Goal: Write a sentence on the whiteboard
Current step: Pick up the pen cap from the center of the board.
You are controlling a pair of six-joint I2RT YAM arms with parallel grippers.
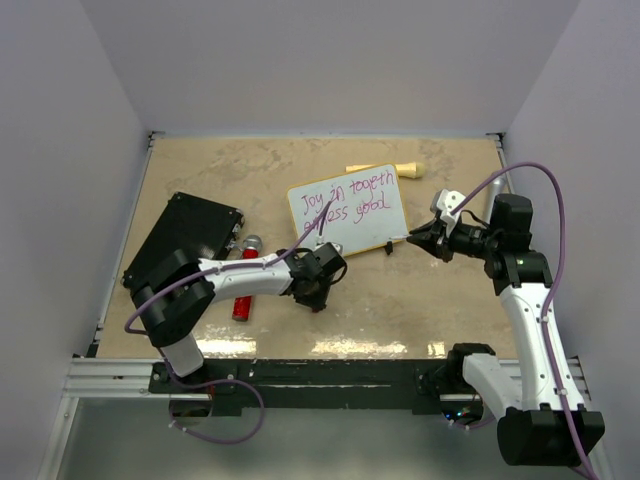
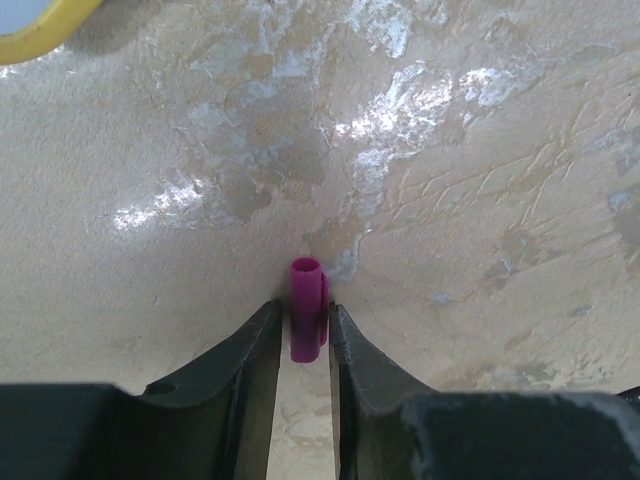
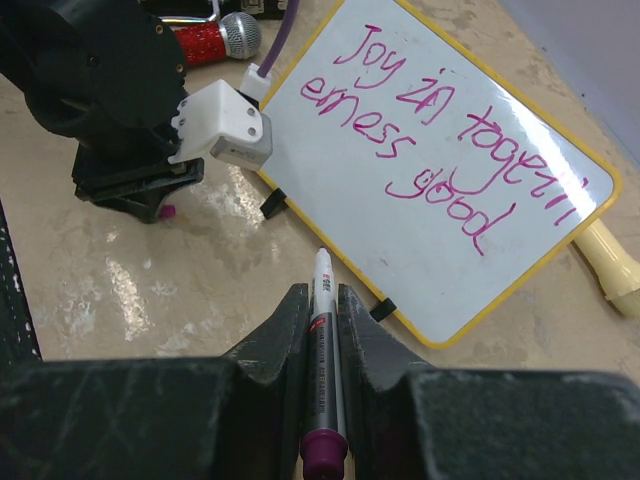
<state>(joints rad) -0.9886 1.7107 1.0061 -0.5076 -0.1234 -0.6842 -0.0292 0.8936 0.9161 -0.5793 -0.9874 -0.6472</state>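
Observation:
The whiteboard [image 1: 350,212] with a yellow rim lies flat at the table's middle, and also shows in the right wrist view [image 3: 450,190]. The sentence [image 1: 342,207] [image 3: 420,140] is in magenta marker, two lines reading roughly "Joy in togeth / erness good". My right gripper [image 1: 413,238] [image 3: 322,295] is shut on a grey marker [image 3: 325,350], tip uncapped, just off the board's near right edge. My left gripper [image 1: 317,293] [image 2: 305,315] is closing on the magenta marker cap [image 2: 307,318] and points down at the table in front of the board.
A black flat case [image 1: 183,243] lies at the left. A red microphone with a silver end [image 1: 245,280] [image 3: 215,38] lies beside it. A cream cylinder [image 1: 385,168] [image 3: 612,272] lies behind the board. A purple cable crosses the board's left part.

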